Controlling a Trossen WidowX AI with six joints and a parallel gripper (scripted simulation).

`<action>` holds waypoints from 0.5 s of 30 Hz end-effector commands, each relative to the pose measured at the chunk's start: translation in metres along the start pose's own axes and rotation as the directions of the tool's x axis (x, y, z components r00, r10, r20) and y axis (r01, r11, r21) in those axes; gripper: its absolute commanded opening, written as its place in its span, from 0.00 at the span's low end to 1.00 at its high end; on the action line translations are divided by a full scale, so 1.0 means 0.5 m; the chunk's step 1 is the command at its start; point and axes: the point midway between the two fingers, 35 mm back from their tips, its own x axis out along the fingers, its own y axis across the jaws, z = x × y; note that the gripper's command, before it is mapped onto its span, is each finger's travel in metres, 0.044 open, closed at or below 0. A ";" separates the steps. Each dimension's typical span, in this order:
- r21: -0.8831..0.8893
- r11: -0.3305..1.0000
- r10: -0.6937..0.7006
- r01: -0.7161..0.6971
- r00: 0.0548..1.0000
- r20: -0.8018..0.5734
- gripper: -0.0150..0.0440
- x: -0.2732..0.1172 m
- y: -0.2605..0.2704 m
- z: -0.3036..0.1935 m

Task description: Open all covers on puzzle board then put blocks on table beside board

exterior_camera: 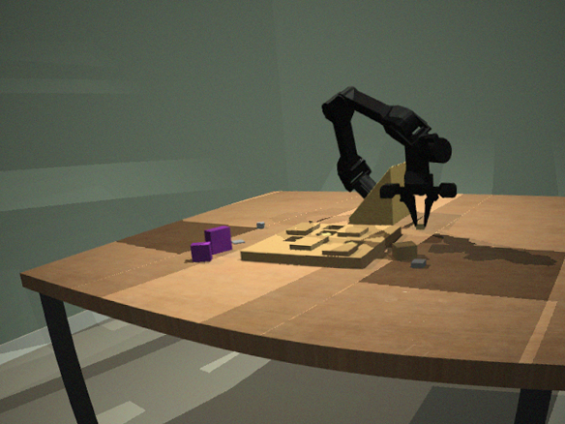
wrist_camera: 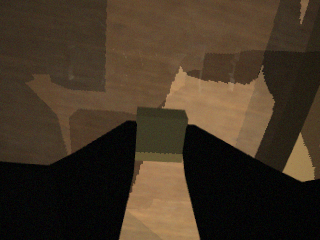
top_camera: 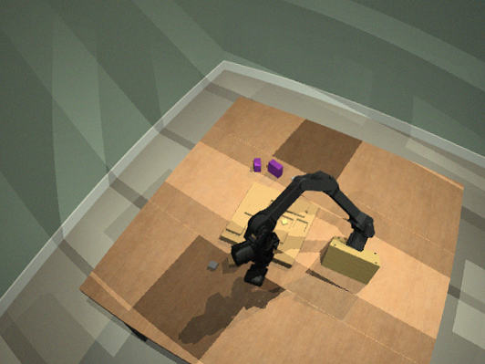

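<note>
My gripper [exterior_camera: 420, 223] [wrist_camera: 159, 132] is shut on a small olive-green block [exterior_camera: 420, 227] [wrist_camera: 160, 137]. It holds the block above the table, off the board's right side in the exterior view. The pale yellow puzzle board [top_camera: 255, 196] [exterior_camera: 270, 257] lies flat, with several raised covers and some open wells. The arm hides part of it in the top view. A small pale yellow piece [top_camera: 284, 221] shows near its middle; I cannot tell whether it is a block or a knob. A tan block [exterior_camera: 404, 251] rests on the table close beside the board.
A small grey block [top_camera: 213, 264] [exterior_camera: 418, 263] lies near the tan one. A small purple block [top_camera: 256, 165] [exterior_camera: 201, 251] and a larger purple block [top_camera: 275, 169] [exterior_camera: 217, 239] stand off the board's opposite side. Small pale pieces [exterior_camera: 260, 225] [exterior_camera: 238, 241] lie beyond them. The arm's wedge-shaped base [top_camera: 350, 261] stands beside the board.
</note>
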 end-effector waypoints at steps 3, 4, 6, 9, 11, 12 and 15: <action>-0.002 1.000 -0.005 0.005 1.000 -0.002 0.39 0.021 -0.003 -0.001; -0.002 1.000 -0.005 0.005 1.000 -0.002 0.39 0.024 -0.004 -0.001; -0.002 1.000 -0.005 0.005 1.000 -0.002 0.39 0.030 -0.004 -0.002; -0.002 1.000 -0.006 0.006 1.000 -0.002 0.39 0.040 -0.005 -0.003; -0.002 1.000 -0.006 0.006 1.000 -0.002 0.39 0.046 -0.005 -0.003; -0.002 1.000 -0.006 0.006 1.000 -0.002 0.39 0.050 -0.005 -0.004; -0.002 1.000 -0.007 0.007 1.000 -0.002 0.39 0.059 -0.006 -0.005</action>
